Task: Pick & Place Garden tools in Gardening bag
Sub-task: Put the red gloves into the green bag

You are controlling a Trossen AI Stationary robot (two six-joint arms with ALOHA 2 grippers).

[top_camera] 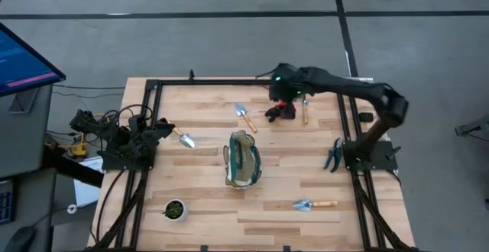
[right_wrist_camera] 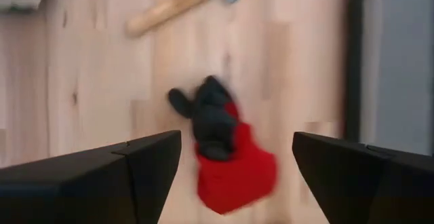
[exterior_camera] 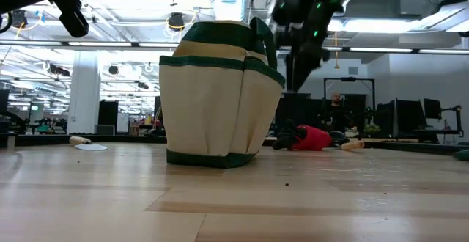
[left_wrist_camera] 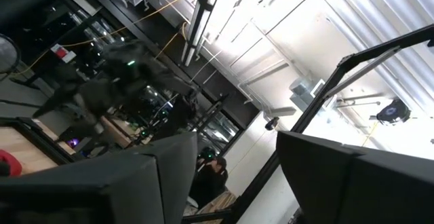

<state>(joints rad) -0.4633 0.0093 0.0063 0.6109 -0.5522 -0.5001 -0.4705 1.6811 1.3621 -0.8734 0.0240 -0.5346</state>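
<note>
Now my right claw [right_wrist_camera: 237, 159] hovers, fingers apart, above the red-and-black glove [right_wrist_camera: 227, 149]; it looks soft and light, so I should pinch its thick middle.

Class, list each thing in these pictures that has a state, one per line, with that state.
gardening bag: upright, mouth open.
red-and-black glove: flat on the table, not held.
right gripper: open, above the glove.
left gripper: open, at the table's left edge.
trowels: lying on the table, outside the bag.
</note>
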